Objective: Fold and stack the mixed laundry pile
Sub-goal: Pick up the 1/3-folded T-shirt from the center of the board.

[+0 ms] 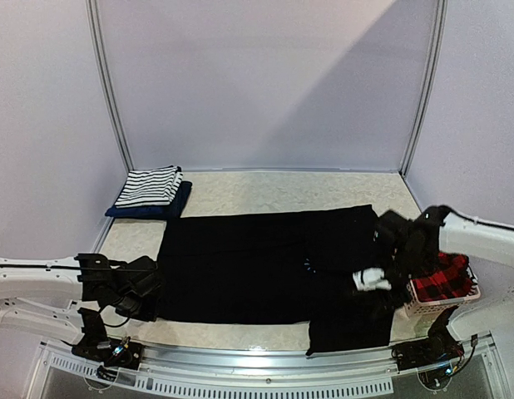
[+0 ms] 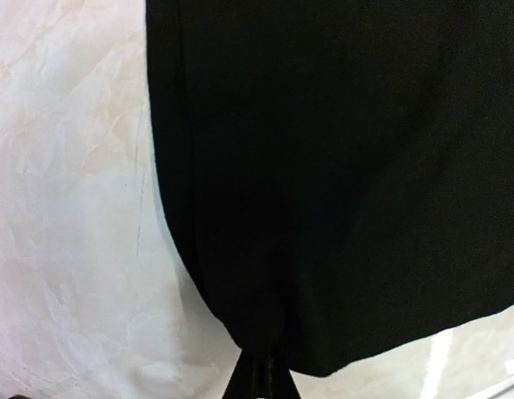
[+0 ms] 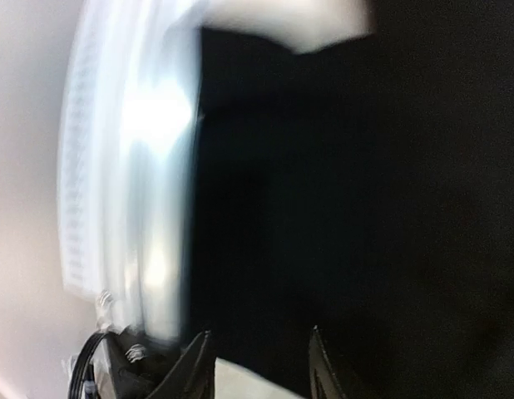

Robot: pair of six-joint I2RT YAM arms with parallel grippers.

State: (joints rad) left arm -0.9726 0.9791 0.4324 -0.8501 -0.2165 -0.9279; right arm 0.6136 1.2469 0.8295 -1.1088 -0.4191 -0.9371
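- Pale marbled counter (image 1: 240, 187), lilac walls (image 1: 265, 83).
- One black shirt (image 1: 240, 266) spread across the middle.
- One striped top (image 1: 149, 187) on one navy piece (image 1: 180, 206), far left.
- One plaid shirt (image 1: 440, 278) in one pink basket (image 1: 423, 309), right.
- My left fingers (image 2: 255, 378) pinch the black shirt's edge; right fingers (image 3: 199, 366) stand apart over it.

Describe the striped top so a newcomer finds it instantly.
Look to the beige table's far left corner, beyond the big spread-out black shirt. There the folded black-and-white striped top lies on a folded navy piece; it is the only striped garment.
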